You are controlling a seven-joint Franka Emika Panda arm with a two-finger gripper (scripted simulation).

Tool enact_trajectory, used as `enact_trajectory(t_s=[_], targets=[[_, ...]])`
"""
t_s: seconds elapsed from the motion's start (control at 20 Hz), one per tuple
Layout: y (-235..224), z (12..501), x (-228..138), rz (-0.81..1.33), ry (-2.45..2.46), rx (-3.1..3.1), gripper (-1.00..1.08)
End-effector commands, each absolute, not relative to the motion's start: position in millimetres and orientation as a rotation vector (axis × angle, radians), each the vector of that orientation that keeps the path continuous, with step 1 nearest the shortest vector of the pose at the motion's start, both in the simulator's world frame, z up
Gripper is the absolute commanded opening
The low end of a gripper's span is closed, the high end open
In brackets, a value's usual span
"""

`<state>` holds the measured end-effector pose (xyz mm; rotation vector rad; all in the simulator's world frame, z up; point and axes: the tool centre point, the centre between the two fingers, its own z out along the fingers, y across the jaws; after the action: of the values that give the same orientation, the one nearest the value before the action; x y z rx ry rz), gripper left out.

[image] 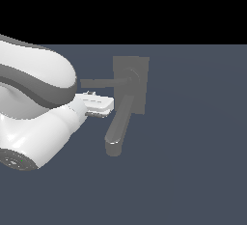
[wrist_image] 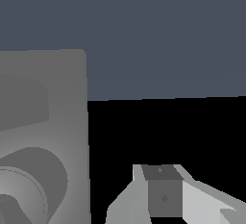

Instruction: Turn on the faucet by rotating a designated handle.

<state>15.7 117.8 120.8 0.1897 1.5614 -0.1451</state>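
The faucet lies on the dark floor, its thin handle projecting from the round hub toward the exterior view's left, above the gripper. You should judge the handle rigid, smooth and pivoted: push near its free tip. Jaw spacing cannot be told. No labels or writing appear.

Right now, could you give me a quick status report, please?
Gripper beside faucet, state unclear. Handle just above it in exterior view, contact unclear. Nothing blocking.
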Motion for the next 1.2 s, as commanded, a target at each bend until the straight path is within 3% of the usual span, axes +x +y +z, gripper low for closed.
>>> enact_trajectory(t_s=[0.0,1.15], targets=[[117.4,121.0,16.1,-0.145,1.561,0.188,-1.0],[117.8,185.2,16.1,-0.149,1.569,0.19,-1.0]])
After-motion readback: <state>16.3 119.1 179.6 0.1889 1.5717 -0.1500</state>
